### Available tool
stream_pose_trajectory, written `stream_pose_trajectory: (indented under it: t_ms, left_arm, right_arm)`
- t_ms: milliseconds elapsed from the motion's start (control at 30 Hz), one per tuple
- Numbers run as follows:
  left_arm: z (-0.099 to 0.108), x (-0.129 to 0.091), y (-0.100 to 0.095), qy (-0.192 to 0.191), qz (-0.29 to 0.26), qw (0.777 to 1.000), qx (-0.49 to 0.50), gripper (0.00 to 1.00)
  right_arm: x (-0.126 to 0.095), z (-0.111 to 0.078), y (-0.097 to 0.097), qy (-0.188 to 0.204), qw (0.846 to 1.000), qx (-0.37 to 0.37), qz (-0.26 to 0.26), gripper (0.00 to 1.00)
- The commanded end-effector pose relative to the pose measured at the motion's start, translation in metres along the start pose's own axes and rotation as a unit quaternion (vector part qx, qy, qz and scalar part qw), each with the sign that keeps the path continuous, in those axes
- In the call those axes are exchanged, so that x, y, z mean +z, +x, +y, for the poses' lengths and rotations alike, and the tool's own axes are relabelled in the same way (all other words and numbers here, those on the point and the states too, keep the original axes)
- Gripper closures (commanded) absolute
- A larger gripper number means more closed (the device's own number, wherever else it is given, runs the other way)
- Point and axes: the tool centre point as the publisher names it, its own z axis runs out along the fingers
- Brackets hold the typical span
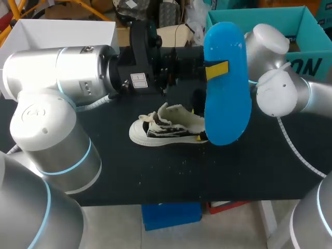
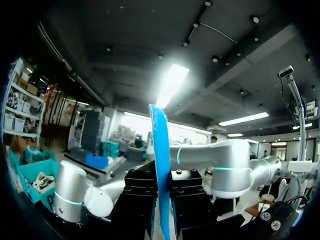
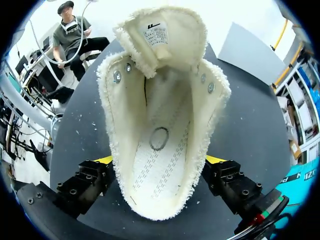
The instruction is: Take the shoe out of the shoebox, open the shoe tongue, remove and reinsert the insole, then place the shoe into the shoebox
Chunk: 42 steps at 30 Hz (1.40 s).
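A cream and black shoe point(image 1: 163, 127) stands on its sole on the black table point(image 1: 207, 171), toe to the left. Raised above its heel is the blue insole point(image 1: 226, 83), upright, with my left gripper point(image 1: 217, 70) shut on it. In the left wrist view the insole point(image 2: 161, 165) stands edge-on between the black fingers point(image 2: 187, 200). My right gripper point(image 3: 160, 160) is open and straddles the heel of the shoe point(image 3: 160, 125). The tongue point(image 3: 165, 35) is folded out and the inside of the shoe is bare. The insole hides most of my right gripper point(image 1: 196, 124) in the head view.
A teal box point(image 1: 259, 21) stands open at the back right, partly behind my right arm. A white box point(image 1: 62, 33) sits at the back left behind my left arm. The front of the table is bare black surface.
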Motion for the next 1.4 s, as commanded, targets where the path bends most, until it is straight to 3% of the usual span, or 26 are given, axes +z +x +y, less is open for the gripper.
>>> stream_pose_trajectory:
  t_ms: [33,233,1400]
  left_arm:
    - [0.001,0.001,0.001,0.000,-0.002,1.000,0.000,1.00]
    - [0.001,0.001,0.001,0.000,-0.002,1.000,0.000,1.00]
    - [0.001,0.001,0.001,0.000,-0.002,1.000,0.000,1.00]
  right_arm:
    - [0.004,-0.008,0.006,-0.076,0.997,0.000,-0.010,0.00]
    - [0.006,-0.008,0.006,-0.114,0.993,-0.002,-0.013,0.00]
    - [0.023,-0.021,0.011,-0.216,0.975,0.047,0.010,0.00]
